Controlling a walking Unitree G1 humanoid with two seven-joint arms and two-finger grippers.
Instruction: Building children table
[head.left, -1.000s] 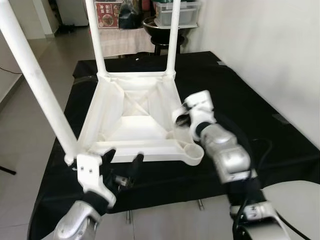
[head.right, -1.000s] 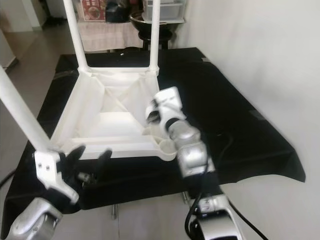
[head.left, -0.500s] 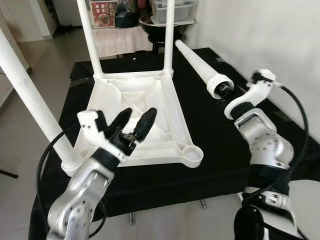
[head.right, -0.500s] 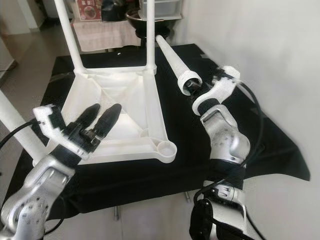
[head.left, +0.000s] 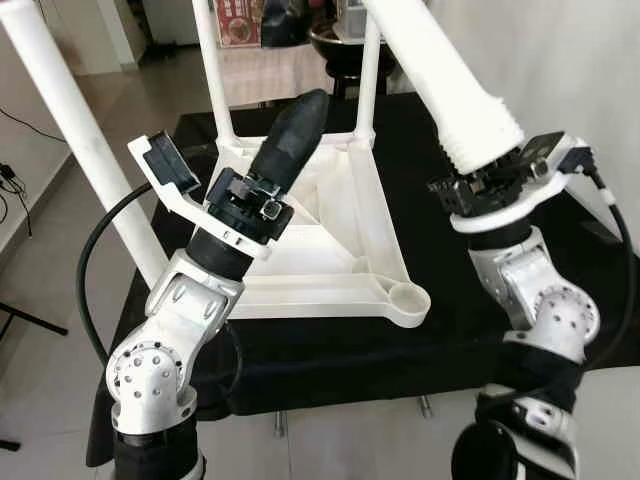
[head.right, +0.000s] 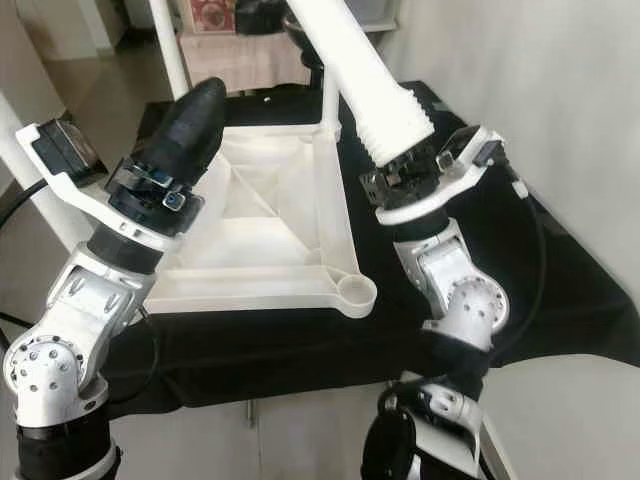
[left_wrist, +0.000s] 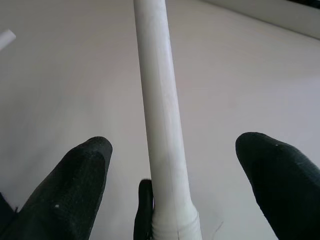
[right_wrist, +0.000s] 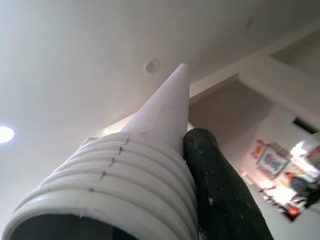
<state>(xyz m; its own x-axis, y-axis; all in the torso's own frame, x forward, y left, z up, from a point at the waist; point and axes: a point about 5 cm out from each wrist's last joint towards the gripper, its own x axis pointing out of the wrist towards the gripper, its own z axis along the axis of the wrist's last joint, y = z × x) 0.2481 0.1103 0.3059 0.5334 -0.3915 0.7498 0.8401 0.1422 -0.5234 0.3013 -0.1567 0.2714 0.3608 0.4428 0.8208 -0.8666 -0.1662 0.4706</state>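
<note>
A white children's table (head.left: 330, 295) lies upside down on a black cloth. Three white legs stand in it: one at the near left (head.left: 70, 130) and two at the far side (head.left: 213, 70) (head.left: 371, 70). The near right corner socket (head.left: 410, 297) holds nothing. My right gripper (head.left: 488, 182) is shut on the ribbed, threaded end of a loose white leg (head.left: 440, 70), held high to the right of the table and slanting up and leftward. One black finger (right_wrist: 215, 185) lies along the threads. My left gripper (head.left: 305, 105) is raised above the table's left half, pointing up, open, its fingers (left_wrist: 75, 185) wide apart.
The black cloth (head.left: 330, 350) covers a low platform with its front edge near me. A white wall runs along the right. Bare floor lies to the left, with a cable (head.left: 20, 120) on it. A dark stool and shelves stand behind the far edge.
My right gripper went from low at the table's right rim to high up, now with the loose leg in it. My left gripper rose from the front edge and points upward.
</note>
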